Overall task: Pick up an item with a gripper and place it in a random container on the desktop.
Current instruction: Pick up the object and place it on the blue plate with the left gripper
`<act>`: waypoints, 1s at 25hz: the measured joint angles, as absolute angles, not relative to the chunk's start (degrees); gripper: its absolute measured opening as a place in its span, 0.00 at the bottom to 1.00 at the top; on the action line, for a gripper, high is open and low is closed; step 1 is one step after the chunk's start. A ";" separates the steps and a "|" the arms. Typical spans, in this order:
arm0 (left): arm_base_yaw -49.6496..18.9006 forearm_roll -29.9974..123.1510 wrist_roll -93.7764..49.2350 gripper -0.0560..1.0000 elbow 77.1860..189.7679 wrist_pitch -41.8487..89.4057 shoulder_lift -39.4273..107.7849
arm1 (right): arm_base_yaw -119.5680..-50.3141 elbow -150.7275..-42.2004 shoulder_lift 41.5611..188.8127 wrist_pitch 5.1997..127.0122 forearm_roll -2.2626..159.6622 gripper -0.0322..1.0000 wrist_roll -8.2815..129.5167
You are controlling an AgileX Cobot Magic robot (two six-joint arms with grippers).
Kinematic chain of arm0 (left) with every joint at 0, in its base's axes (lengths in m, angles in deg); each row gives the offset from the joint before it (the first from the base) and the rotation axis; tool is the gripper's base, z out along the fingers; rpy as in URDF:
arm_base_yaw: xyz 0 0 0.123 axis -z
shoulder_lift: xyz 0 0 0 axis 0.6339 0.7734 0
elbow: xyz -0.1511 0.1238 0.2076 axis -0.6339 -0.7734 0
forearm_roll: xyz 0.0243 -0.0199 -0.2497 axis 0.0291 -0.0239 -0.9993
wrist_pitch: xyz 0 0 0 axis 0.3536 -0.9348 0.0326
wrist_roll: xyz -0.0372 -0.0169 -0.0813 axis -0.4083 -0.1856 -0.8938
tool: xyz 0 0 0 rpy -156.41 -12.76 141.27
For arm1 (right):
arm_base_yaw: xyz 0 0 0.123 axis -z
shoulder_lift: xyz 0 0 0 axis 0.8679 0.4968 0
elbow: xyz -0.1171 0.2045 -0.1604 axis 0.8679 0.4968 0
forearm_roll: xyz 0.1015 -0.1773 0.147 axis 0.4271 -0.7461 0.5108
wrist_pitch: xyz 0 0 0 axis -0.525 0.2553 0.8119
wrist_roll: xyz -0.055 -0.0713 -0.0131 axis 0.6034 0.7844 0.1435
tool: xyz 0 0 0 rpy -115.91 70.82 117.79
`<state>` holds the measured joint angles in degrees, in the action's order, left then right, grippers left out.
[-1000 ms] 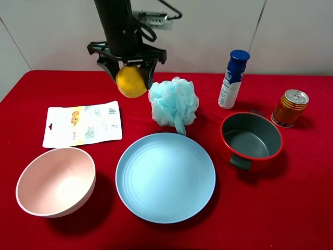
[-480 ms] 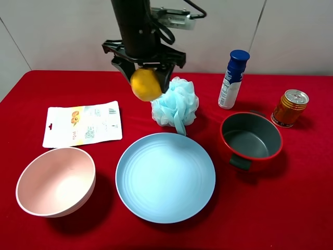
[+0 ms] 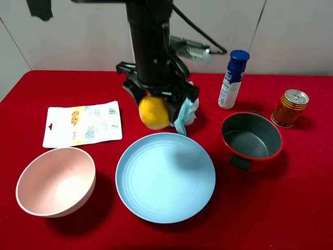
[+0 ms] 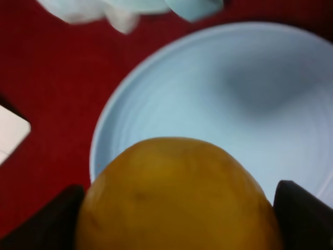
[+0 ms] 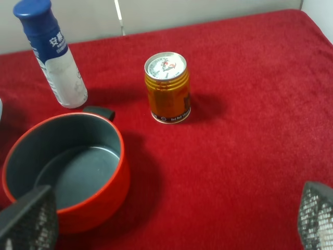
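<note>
Your left gripper [image 3: 156, 101] is clamped across the lemon [image 3: 153, 112], which hangs over the far rim of the blue plate [image 3: 171, 182], toward the back edge of the desktop [image 3: 291, 208]. Its skin looks firm, smooth and rounded, so it may slip; holding it across the belly suits it. The left wrist view shows the plate beneath the fruit. The high camera adds the sponge [image 3: 190, 107] just behind. Your right gripper [image 5: 171, 219] is spread wide and empty.

The left arm [image 3: 151, 47] hides most of the pale blue sponge [image 3: 187, 110] near the far edge of the tabletop [image 3: 291, 208]. The blurred fruit [image 4: 177, 198] is cut off by the picture's edge.
</note>
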<state>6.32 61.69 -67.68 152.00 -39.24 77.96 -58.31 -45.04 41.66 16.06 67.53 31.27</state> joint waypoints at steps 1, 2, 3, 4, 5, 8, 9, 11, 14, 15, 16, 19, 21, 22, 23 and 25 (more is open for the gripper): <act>6.95 61.69 -67.49 0.72 151.42 -39.24 77.96 | -58.31 -45.04 41.66 16.06 67.53 0.70 31.27; 7.53 61.69 -67.49 0.72 150.90 -39.24 77.96 | -58.31 -45.04 41.66 16.06 67.53 0.70 31.27; 8.01 61.83 -67.45 0.72 150.37 -39.24 77.96 | -58.31 -45.04 41.66 16.06 67.53 0.70 31.27; 8.58 62.27 -67.34 0.72 149.90 -39.24 77.96 | -58.31 -45.04 41.66 16.06 67.53 0.70 31.27; 9.16 62.79 -67.28 0.72 149.29 -39.24 77.96 | -58.31 -45.04 41.66 16.06 67.53 0.70 31.27; 10.65 63.86 -67.28 0.72 147.09 -39.24 77.96 | -58.31 -45.04 41.66 16.06 67.53 0.70 31.27; 11.05 63.86 -67.28 0.72 146.14 -39.24 77.96 | -58.31 -45.04 41.66 16.06 67.53 0.70 31.27; 11.63 63.95 -67.28 0.72 144.29 -39.24 77.96 | -58.31 -45.04 41.66 16.06 67.53 0.70 31.27; 12.22 63.90 -67.28 0.72 141.41 -39.13 77.96 | -58.31 -45.04 41.66 16.06 67.53 0.70 31.27; 12.35 63.83 -67.28 0.72 140.63 -39.07 77.96 | -58.31 -45.04 41.66 16.06 67.53 0.70 31.27; 12.41 63.65 -67.28 0.72 139.67 -38.52 77.96 | -58.31 -45.04 41.66 16.06 67.53 0.70 31.27; 12.41 62.65 -67.24 0.72 137.03 -34.79 77.91 | -58.31 -45.04 41.66 16.06 67.53 0.70 31.27; 12.41 62.12 -67.24 0.72 135.34 -32.02 77.91 | -58.31 -45.04 41.66 16.06 67.53 0.70 31.27; 12.41 61.98 -67.24 0.72 134.70 -30.45 77.91 | -58.31 -45.04 41.66 16.06 67.53 0.70 31.27; 12.41 61.85 -67.24 0.72 133.99 -28.71 77.91 | -58.31 -45.04 41.66 16.06 67.53 0.70 31.27; 12.41 61.47 -67.13 0.72 133.31 -25.77 78.07 | -58.31 -45.04 41.66 16.06 67.53 0.70 31.27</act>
<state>12.41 61.47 -67.13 133.31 -25.77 78.07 -58.31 -45.04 41.66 16.06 67.53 31.27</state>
